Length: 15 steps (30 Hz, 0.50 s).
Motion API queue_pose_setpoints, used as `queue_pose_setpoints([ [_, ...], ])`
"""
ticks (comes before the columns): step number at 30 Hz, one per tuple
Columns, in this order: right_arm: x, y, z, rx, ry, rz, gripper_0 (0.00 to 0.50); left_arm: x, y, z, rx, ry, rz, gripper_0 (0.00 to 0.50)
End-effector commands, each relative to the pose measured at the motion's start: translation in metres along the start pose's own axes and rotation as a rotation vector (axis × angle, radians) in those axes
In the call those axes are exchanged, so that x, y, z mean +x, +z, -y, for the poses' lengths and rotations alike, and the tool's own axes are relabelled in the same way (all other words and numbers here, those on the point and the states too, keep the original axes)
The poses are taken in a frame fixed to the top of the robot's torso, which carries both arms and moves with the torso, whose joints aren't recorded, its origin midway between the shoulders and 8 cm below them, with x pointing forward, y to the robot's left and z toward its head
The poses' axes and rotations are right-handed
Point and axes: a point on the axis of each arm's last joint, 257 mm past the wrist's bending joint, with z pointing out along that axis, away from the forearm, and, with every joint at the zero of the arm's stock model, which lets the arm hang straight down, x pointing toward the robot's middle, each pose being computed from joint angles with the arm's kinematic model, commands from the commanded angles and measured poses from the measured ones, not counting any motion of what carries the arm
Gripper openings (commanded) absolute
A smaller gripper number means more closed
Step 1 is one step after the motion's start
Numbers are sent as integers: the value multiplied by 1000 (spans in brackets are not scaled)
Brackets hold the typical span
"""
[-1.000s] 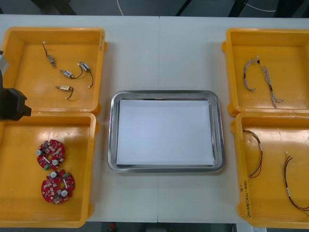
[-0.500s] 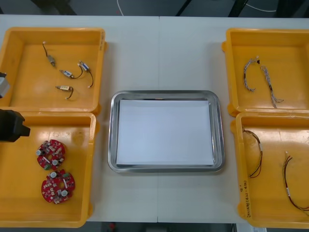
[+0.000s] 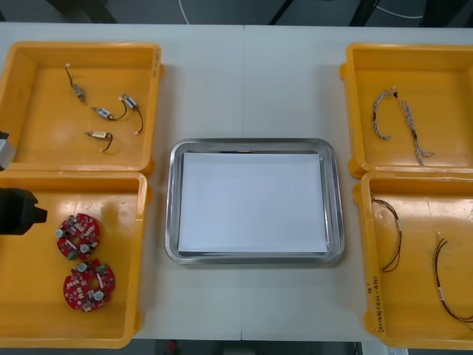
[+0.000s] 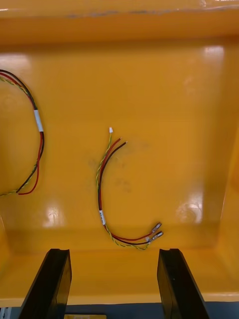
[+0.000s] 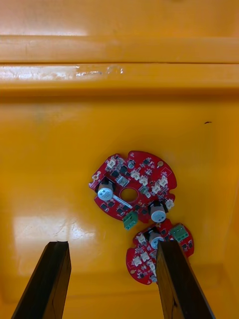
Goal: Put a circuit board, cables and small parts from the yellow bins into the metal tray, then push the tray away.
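FRONT: tray (image 3: pixel 171 222) white inside, centred on the table (image 3: pixel 244 81); two boards (image 3: pixel 77 237) in near-left bin (image 3: pixel 139 296), left arm (image 3: pixel 18 211) over its outer edge; parts (image 3: pixel 111 113) in far-left bin (image 3: pixel 154 96) | RIGHT WRIST: right gripper (image 4: pixel 113 254) released over cables (image 4: pixel 105 199) in near-right bin (image 4: pixel 174 75) | LEFT WRIST: left gripper (image 5: pixel 112 246) released, boards beyond its fingers (image 5: pixel 52 269).

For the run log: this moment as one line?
left gripper: jaws open, facing circuit boards | right gripper: jaws open, facing red and yellow cable | metal tray: no parts yet
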Motion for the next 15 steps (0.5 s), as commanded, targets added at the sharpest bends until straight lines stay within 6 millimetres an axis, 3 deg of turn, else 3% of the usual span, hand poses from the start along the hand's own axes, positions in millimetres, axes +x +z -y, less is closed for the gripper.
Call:
queue_pose_setpoints([
  [1, 13, -1, 3, 3, -25, 18, 500, 1, -1, -13, -36, 96, -5, 500],
  [7, 29, 6, -2, 13, -43, 10, 500, 3, 15, -12, -17, 91, -11, 500],
  [15, 49, 30, -12, 28, -32, 0, 500, 6, 37, -16, -42, 108, -9, 500],
])
